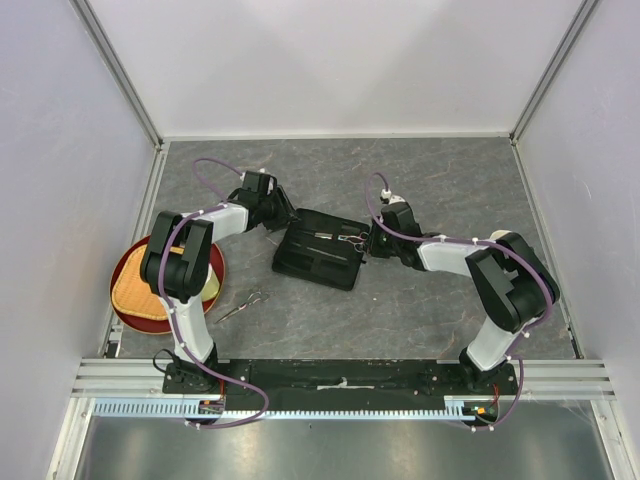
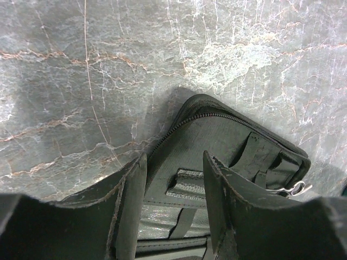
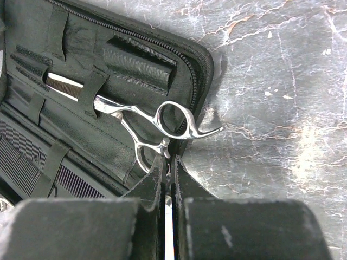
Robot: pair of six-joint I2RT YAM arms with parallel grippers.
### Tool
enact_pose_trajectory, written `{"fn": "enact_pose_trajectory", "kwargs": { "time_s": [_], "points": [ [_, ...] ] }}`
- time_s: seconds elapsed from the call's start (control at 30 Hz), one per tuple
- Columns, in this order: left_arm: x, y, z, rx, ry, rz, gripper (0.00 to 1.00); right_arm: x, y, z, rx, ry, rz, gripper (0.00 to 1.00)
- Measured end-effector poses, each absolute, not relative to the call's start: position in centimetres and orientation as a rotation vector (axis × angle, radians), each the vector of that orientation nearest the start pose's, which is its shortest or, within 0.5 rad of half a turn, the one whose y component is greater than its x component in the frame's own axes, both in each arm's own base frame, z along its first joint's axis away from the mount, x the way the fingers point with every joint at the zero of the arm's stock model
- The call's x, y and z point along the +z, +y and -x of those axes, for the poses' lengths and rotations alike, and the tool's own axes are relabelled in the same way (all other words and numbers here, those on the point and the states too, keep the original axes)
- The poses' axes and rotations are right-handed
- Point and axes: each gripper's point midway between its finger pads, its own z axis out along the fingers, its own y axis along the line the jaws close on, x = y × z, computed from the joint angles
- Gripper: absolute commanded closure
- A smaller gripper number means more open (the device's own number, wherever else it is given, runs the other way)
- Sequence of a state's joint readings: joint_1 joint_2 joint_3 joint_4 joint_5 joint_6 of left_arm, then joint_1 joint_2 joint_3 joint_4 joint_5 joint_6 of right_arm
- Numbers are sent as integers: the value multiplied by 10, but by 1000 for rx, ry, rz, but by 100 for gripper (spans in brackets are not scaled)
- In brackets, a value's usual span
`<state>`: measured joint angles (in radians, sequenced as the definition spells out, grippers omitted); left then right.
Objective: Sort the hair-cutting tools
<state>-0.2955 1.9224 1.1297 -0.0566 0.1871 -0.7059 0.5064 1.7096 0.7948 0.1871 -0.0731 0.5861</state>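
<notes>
A black zip case [image 1: 320, 250] lies open mid-table. One pair of silver scissors [image 3: 162, 116] sits tucked under a strap in the case [image 3: 135, 59]. My right gripper [image 3: 169, 160] is shut on its lower finger ring at the case's right edge [image 1: 368, 243]. Black comb teeth [image 3: 24, 160] show in the case's lower flap. A second pair of scissors [image 1: 241, 305] lies loose on the table, left of the case. My left gripper [image 2: 174, 162] stands open over the case's left corner [image 2: 217, 130], with a strap loop between its fingers [image 1: 283, 215].
A red round tray [image 1: 125, 262] holding a pale woven mat [image 1: 140, 295] sits at the table's left edge, beside the left arm. White walls enclose the grey marbled table on three sides. A metal rail runs along the near edge.
</notes>
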Motion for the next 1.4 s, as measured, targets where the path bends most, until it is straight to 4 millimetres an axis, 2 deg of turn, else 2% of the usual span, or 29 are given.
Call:
{"fn": "enact_pose_trajectory", "kwargs": {
  "time_s": [0.07, 0.1, 0.17, 0.27, 0.6, 0.8, 0.93, 1.2, 1.3, 1.33, 1.37, 1.4],
  "points": [
    [27, -191, -425, -665, 2475, 426, 48, 28, 234, -345, 623, 2398, -59, 73],
    [27, -191, -425, -665, 2474, 426, 48, 28, 235, -345, 620, 2405, -57, 65],
    [27, -190, -425, -665, 2473, 426, 47, 30, 238, -344, 620, 2413, -55, 61],
    [27, -191, -425, -666, 2472, 425, 47, 34, 242, -342, 615, 2414, -38, 61],
    [27, -194, -424, -681, 2472, 424, 48, 49, 246, -341, 612, 2410, -20, 81],
    [28, -194, -424, -684, 2472, 424, 48, 41, 247, -341, 605, 2435, -15, 91],
    [28, -194, -424, -688, 2472, 423, 48, 29, 251, -340, 613, 2462, -3, 94],
    [28, -195, -424, -693, 2471, 421, 48, 27, 265, -343, 653, 2460, 29, 96],
    [27, -195, -424, -694, 2470, 420, 48, 27, 266, -344, 652, 2458, 29, 89],
    [27, -195, -424, -695, 2470, 420, 47, 27, 266, -344, 651, 2458, 28, 84],
    [27, -195, -424, -695, 2470, 420, 46, 27, 266, -344, 649, 2458, 27, 72],
    [27, -195, -424, -695, 2470, 420, 46, 28, 265, -345, 643, 2456, 25, 68]
  ]
}}
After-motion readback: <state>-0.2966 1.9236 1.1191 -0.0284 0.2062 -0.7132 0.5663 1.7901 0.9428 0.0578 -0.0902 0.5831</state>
